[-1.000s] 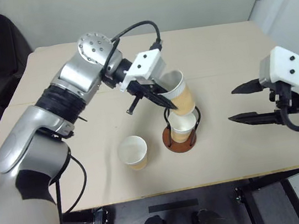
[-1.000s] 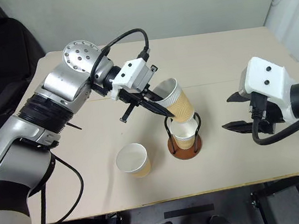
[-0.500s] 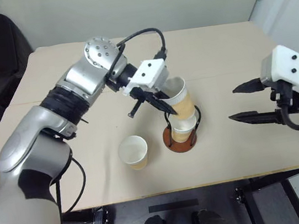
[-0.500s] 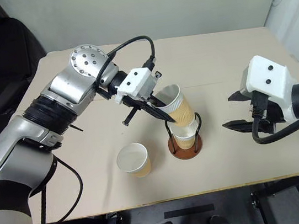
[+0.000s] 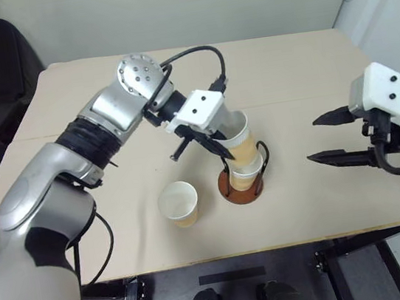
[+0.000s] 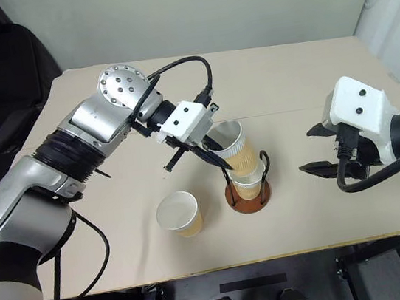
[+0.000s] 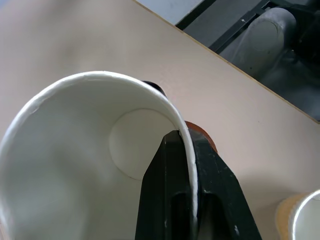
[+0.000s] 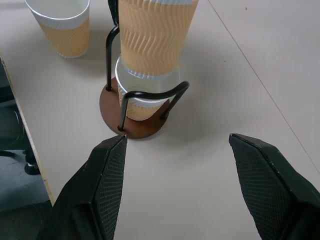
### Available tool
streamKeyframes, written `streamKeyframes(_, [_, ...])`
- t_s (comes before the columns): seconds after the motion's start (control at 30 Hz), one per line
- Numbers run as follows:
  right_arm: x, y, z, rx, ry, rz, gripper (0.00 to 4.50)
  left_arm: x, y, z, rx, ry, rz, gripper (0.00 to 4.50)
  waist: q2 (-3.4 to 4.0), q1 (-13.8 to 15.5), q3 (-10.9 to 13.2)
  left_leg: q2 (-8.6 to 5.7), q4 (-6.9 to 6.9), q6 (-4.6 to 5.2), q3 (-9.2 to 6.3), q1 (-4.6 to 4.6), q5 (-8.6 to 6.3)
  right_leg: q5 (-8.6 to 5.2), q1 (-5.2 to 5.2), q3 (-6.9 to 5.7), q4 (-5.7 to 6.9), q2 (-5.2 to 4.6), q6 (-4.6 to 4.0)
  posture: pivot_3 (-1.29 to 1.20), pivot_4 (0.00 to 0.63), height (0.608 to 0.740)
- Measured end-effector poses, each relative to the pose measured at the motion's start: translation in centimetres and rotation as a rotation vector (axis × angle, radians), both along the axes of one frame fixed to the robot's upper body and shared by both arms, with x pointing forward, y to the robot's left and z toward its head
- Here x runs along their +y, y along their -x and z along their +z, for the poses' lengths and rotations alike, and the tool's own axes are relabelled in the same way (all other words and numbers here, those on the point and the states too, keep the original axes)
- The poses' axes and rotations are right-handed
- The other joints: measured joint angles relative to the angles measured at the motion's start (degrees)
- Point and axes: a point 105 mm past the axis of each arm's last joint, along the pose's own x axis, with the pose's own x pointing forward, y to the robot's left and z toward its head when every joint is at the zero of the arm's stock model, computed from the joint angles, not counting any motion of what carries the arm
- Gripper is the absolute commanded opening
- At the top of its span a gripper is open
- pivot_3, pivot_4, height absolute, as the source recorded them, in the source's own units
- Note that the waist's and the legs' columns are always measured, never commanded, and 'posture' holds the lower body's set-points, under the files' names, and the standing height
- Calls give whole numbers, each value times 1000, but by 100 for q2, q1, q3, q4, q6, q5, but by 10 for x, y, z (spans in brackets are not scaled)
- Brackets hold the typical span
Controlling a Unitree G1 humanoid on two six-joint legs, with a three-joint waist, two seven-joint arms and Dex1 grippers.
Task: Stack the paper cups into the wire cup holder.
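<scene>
On the beige table [image 5: 50, 141], a loose paper cup [image 5: 178, 204] stands upright toward the left, just beside the wire cup holder [image 5: 240, 183]. The left gripper [image 5: 222, 148] is pinched on the rim of a second cup [image 5: 237, 139]. Over the last second this cup has been lowered and brought more upright, so that its bottom is now just entering the third cup [image 8: 145, 92] already standing in the holder. That nesting looks just begun; release seems next. Well to the right, the right gripper [image 5: 323, 138] is held partly open, empty and unmoved.
</scene>
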Motion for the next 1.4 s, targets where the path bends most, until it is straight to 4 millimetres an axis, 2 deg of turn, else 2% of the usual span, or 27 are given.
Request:
streamKeyframes(0.1, [0, 0, 0, -2, -2, 2, 3298, 1, 0, -4, 1, -20, 3, 629, 0, 1, 0, 2, 2, 1, -1, 0, 0, 0, 1, 1, 0, -2, 1, 0, 150, 740])
streamKeyframes(0.47, [1, 0, 3, -11, -2, 10, 3298, -8, -4, -11, 7, -41, 2, 4396, 0, 8, 0, 0, 10, 3, -1, -1, -2, 2, 4, 0, 1, -1, 3, 0, 150, 740])
streamKeyframes(0.73, [1, 0, 4, -11, -4, 12, 3298, -10, -9, -5, -16, -5, 12, 4455, 0, 16, 0, 0, 15, 4, 0, -1, -3, 3, 5, 1, 1, -1, 5, 0, 150, 740])
streamKeyframes(0.93, [9, -7, 28, -117, -105, 14, 3298, -2, -19, 24, 0, 168, 101, 4455, 1, -9, -1, 2, 19, 5, 3, 1, -3, 3, 5, 3, 6, 2, 5, 0, 150, 740])
streamKeyframes(1.03, [13, -10, 36, -139, -153, 13, 3298, 12, -26, 35, 10, 239, 176, 4455, 1, -14, -1, 2, 20, 5, 3, 0, -3, 3, 2, 3, 8, 4, 6, 0, 150, 740])
streamKeyframes(1.2, [15, -10, 34, -118, -158, 16, 3298, 51, -33, 48, 41, 313, 336, 4455, 1, -11, -1, -2, 17, 5, 0, -4, -3, 2, -4, 1, 0, 5, 6, 0, 150, 740])
streamKeyframes(1.4, [17, -13, 32, -96, -160, 28, 3298, 76, -26, 41, 78, 282, 423, 4455, 2, 1, -1, -4, 18, 5, -8, -6, -3, 2, -3, -1, -3, 4, 6, 0, 150, 740])
